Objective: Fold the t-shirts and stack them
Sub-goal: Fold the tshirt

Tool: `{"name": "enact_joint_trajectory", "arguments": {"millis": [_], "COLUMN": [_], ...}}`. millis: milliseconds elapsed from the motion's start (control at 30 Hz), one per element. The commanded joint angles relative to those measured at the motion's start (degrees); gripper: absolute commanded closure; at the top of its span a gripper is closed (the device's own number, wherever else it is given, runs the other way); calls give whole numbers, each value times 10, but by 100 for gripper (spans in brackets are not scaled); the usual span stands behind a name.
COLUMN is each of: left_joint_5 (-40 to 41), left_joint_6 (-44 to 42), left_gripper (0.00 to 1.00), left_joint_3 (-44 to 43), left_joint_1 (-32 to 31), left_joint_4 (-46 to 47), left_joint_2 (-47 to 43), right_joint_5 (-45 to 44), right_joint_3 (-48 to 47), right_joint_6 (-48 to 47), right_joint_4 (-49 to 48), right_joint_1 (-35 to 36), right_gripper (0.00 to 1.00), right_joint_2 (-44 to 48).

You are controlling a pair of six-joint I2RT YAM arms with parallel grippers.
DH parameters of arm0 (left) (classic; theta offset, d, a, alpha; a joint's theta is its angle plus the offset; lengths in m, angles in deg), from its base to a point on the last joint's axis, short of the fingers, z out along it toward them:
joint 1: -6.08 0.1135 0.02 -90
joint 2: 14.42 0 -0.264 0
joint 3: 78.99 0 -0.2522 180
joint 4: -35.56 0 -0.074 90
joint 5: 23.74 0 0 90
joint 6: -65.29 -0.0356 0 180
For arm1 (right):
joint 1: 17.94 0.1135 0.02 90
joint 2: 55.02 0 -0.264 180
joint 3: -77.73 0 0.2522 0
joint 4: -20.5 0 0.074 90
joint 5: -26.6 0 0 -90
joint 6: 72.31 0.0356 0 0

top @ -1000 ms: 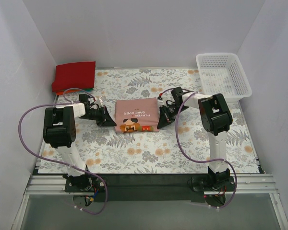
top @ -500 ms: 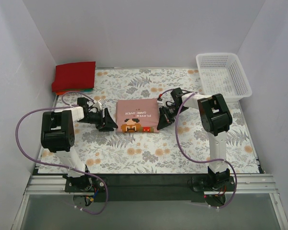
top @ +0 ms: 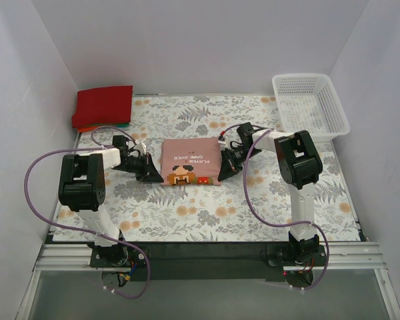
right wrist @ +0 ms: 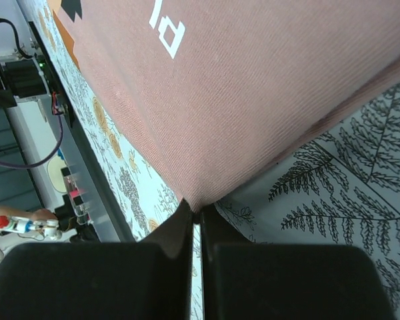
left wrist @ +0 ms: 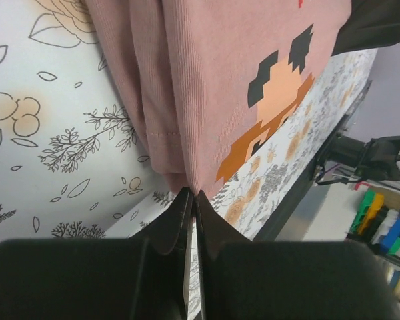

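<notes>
The dusty pink t-shirt [top: 190, 160] lies folded into a rectangle in the middle of the floral cloth, with its pixel face print towards the near edge. My left gripper [top: 156, 177] is shut on its near left corner, as the left wrist view [left wrist: 192, 195] shows against the pink cloth [left wrist: 240, 60]. My right gripper [top: 221, 175] is shut on its near right corner, also seen in the right wrist view [right wrist: 197, 213] under the pink cloth [right wrist: 253, 87]. A stack of folded t-shirts [top: 104, 105], red on top with orange and teal edges below, sits at the back left.
A white lattice basket [top: 311, 105] stands at the back right corner. The floral table cloth [top: 187, 213] covers the table. White walls close in the left, back and right sides. Purple cables loop beside both arms.
My left gripper has moved a little towards the near edge, to the shirt's near left corner. The right gripper and the shirt have hardly moved.
</notes>
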State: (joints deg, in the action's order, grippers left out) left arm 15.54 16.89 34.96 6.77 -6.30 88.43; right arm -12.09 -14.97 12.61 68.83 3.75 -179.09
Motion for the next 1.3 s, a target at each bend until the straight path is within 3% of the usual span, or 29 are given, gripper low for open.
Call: {"name": "enact_joint_trajectory", "arguments": {"millis": [0,200,433,467,500,533,600,667,733,800,867,900,933,967,1000,1033,1133,1267], "left_joint_5": [46,119,103,99,85,79,43,19,-17,-46,-82,-86,-91,-97,-99,-107,-115,-95], "left_joint_6": [-67,-115,-84,-87,-92,-93,-119,-138,-159,-125,-97,-76,-19,6,44,105,185,217], "left_gripper": [100,100,97,90,80,66,54,45,43,43,46,56,61,69,82,88,100,100], "left_joint_3": [-33,-62,-62,-62,-63,-63,-73,-81,-84,-70,-64,-59,-48,-44,-39,-33,-35,-41], "left_joint_1": [7,8,1,1,2,11,27,50,50,39,1,-25,-54,-67,-77,-95,-124,-138], "left_joint_4": [-57,-111,-86,-89,-99,-102,-125,-133,-129,-95,-72,-29,-3,24,84,114,200,226], "left_joint_2": [-23,-11,50,42,34,24,-19,-57,-110,-137,-134,-129,-113,-103,-93,-67,-26,25], "right_joint_5": [-58,-79,-73,-73,-73,-82,-87,-89,-88,-61,2,18,46,55,60,77,95,102], "right_joint_3": [12,17,5,4,1,-2,-8,-9,-12,-35,-60,-65,-68,-79,-87,-96,-118,-105], "right_joint_6": [-13,-21,-27,-31,-34,-41,-67,-77,-88,-78,-51,-35,0,11,22,36,60,107], "right_joint_4": [9,13,22,29,34,56,82,99,97,93,68,53,35,22,10,7,-9,-70], "right_joint_1": [-9,-29,-16,-15,-16,-17,-24,-32,-38,-35,-29,-18,-11,-3,15,23,56,88], "right_gripper": [99,99,99,93,69,56,34,31,29,27,39,46,62,71,89,96,99,99], "right_joint_2": [23,42,18,23,29,37,65,110,142,164,154,147,126,113,99,70,31,-5]}}
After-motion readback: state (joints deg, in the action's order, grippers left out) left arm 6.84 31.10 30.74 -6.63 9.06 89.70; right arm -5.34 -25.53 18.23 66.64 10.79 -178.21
